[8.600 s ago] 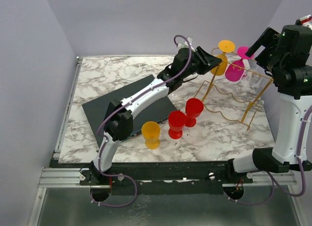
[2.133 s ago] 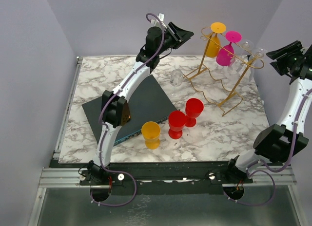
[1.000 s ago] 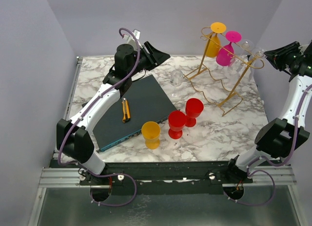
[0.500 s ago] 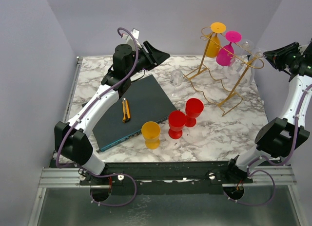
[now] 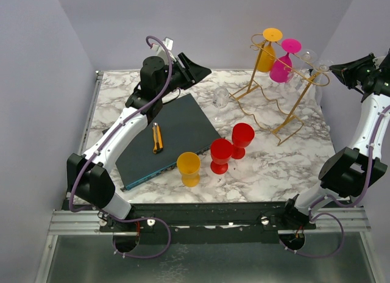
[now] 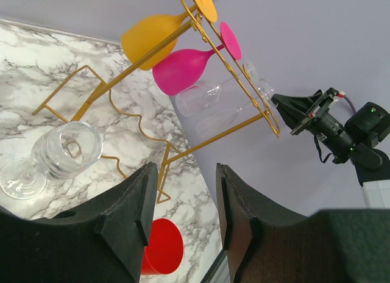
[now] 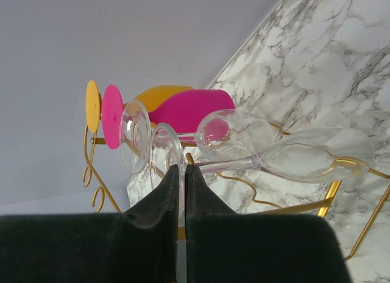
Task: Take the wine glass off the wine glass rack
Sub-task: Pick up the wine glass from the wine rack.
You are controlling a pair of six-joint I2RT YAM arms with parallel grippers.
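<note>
The gold wire wine glass rack [image 5: 286, 106] stands at the table's back right. A yellow glass [image 5: 266, 56], a pink glass [image 5: 284, 66] and two clear glasses hang from it upside down. My right gripper [image 7: 184, 168] is at the rack's right end [image 5: 334, 68], shut on the round foot of the nearer clear wine glass [image 7: 317, 152]. That glass still lies in the rail beside the other clear glass [image 7: 234, 133]. Raised over the back of the table, my left gripper [image 6: 186, 170] is open and holds nothing.
A clear glass [image 5: 220, 98] stands on the marble left of the rack. Two red cups [image 5: 242, 136] [image 5: 220, 154] and a yellow cup [image 5: 188, 167] stand mid-table. A dark board [image 5: 177, 127] carries a yellow-black knife [image 5: 157, 138]. The side wall is close behind the right arm.
My right gripper's fingers have closed on the clear glass's foot. The left arm has moved to the left.
</note>
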